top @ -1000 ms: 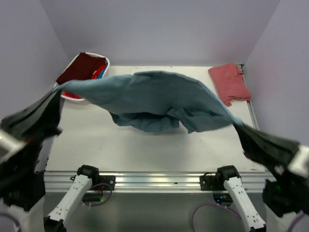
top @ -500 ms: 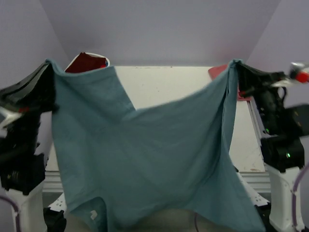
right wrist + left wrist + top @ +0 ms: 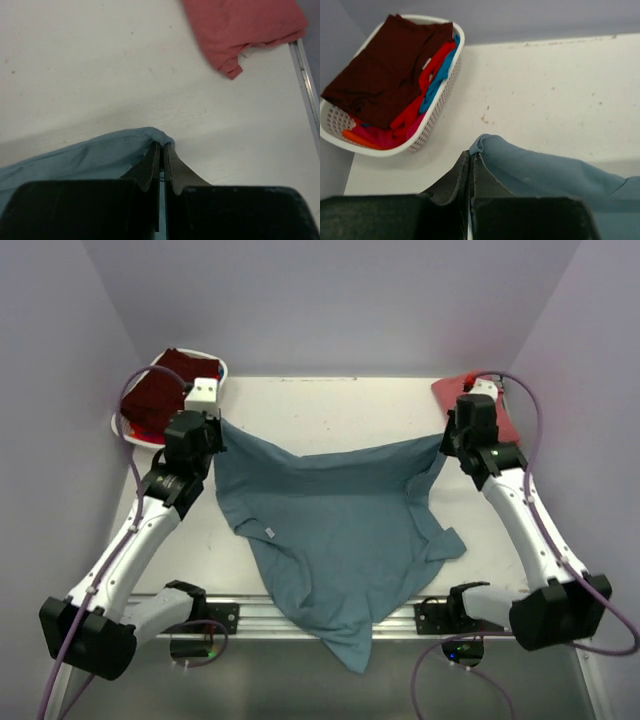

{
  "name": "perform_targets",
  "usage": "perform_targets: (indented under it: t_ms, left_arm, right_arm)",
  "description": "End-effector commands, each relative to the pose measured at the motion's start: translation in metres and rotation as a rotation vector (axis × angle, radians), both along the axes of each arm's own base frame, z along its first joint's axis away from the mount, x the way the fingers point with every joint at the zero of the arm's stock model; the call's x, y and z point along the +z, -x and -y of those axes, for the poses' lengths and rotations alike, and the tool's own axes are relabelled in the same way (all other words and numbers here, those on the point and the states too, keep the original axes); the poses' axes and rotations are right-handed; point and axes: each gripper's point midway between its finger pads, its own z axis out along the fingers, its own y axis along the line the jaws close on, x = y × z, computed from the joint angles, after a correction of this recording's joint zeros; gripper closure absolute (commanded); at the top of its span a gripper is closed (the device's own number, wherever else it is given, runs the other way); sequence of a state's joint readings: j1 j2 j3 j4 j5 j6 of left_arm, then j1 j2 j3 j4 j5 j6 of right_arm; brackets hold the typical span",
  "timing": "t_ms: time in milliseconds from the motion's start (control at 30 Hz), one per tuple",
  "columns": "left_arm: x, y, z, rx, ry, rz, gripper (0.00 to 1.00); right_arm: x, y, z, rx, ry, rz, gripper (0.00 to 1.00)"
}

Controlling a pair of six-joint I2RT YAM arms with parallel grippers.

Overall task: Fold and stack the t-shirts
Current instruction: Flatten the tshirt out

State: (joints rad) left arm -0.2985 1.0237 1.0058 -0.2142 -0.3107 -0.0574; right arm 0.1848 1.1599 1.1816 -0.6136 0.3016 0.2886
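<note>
Nearest me, a tail of the teal shirt (image 3: 330, 530) hangs off the front edge of the worktop (image 3: 330, 405). The rest lies rumpled across the middle, with folds bunched on its right side. At its far edge the cloth is stretched between my two arms. My left gripper (image 3: 471, 157) is clenched on one corner and my right gripper (image 3: 161, 146) is clenched on the other, both well above the surface.

I judge this to be the spreading step: the shirt is laid out but not yet flat, and no fold is made. The next move calls for drawing both corners away from me together, keeping the edge taut, so the tail comes up onto the worktop.

Beyond my left gripper is the basket (image 3: 440, 100), with a maroon shirt (image 3: 385, 75) on top. The salmon shirt (image 3: 245, 30) lies in the far right corner.
</note>
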Motion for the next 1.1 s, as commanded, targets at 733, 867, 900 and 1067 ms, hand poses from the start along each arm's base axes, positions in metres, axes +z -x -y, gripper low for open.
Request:
perform_targets:
  t_ms: [733,867,900,1067]
  left_arm:
    - [-0.114,-0.195,-0.056,0.158,0.031,-0.112,1.0]
    - [-0.126,-0.236,-0.05,0.133,0.026,-0.108,1.0]
    - [-0.124,-0.244,-0.048,0.116,0.033,-0.102,1.0]
    - [-0.075,-0.277,-0.031,0.029,0.074,0.019,1.0]
  right_arm:
    - [-0.086,-0.207,0.014,-0.188,0.144,0.001,1.0]
    - [-0.084,-0.236,0.018,-0.207,0.152,0.026,1.0]
    - [-0.085,-0.242,0.021,-0.218,0.158,0.031,1.0]
    - [-0.055,-0.263,0.031,-0.281,0.185,0.128,0.88]
